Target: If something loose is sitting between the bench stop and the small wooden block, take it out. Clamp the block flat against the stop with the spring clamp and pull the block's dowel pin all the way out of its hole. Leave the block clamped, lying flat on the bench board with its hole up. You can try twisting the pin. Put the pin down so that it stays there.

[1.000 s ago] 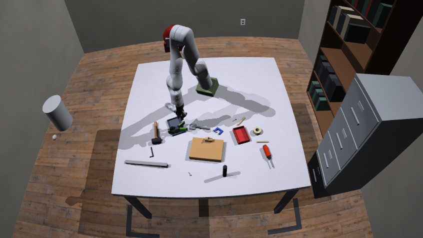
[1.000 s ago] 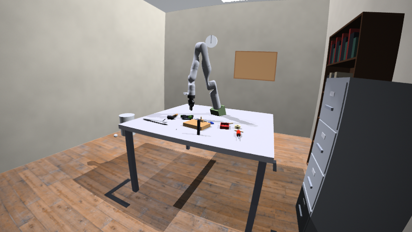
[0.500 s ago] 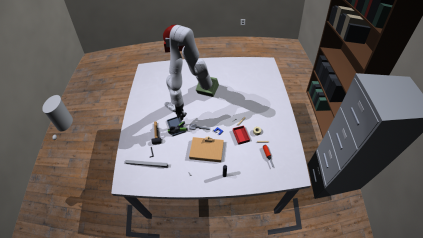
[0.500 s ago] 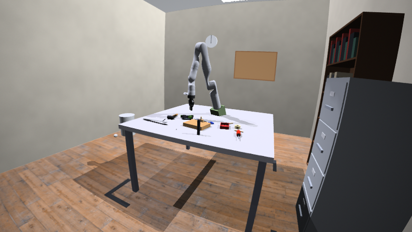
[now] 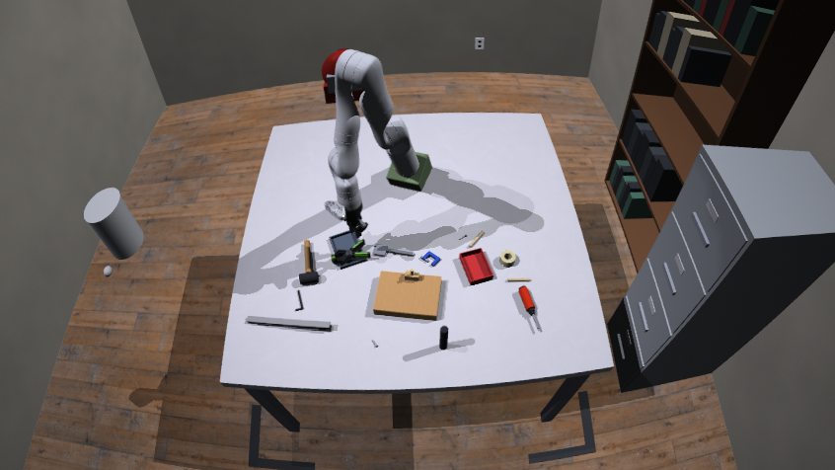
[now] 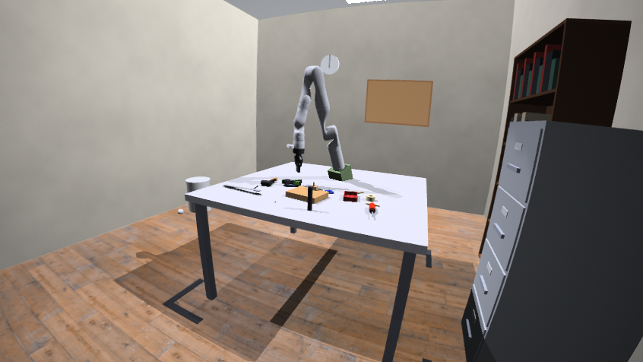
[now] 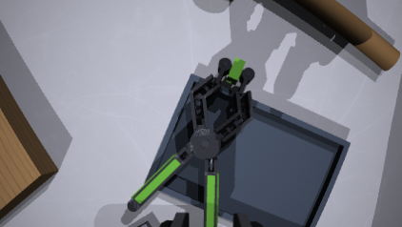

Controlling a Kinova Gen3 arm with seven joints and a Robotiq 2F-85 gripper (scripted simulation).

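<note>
The spring clamp (image 5: 344,256) (image 6: 292,182) (image 7: 205,143), black with green handles and green jaw pads, lies partly over the blue-grey tray (image 5: 339,235) (image 7: 343,153). My gripper (image 5: 358,231) (image 6: 298,170) (image 7: 211,221) is partly open and empty, above the tray and clamp. In the wrist view one green handle shows between the fingertips, below them. The bench board (image 5: 407,297) (image 6: 305,194) (image 7: 19,162) lies apart from the clamp. The small block (image 5: 412,276) with its upright pin is at the board's back edge. The stop and any loose piece beside the block are too small to tell apart.
A hammer (image 5: 308,257) (image 7: 352,24) lies left of the tray; a grey adjustable wrench (image 5: 394,251) lies right of it. Further right are a blue C-shaped piece (image 5: 432,256), a red tray (image 5: 476,268) and a tape roll (image 5: 507,258). A black cylinder (image 5: 443,338) (image 6: 309,198) stands in front.
</note>
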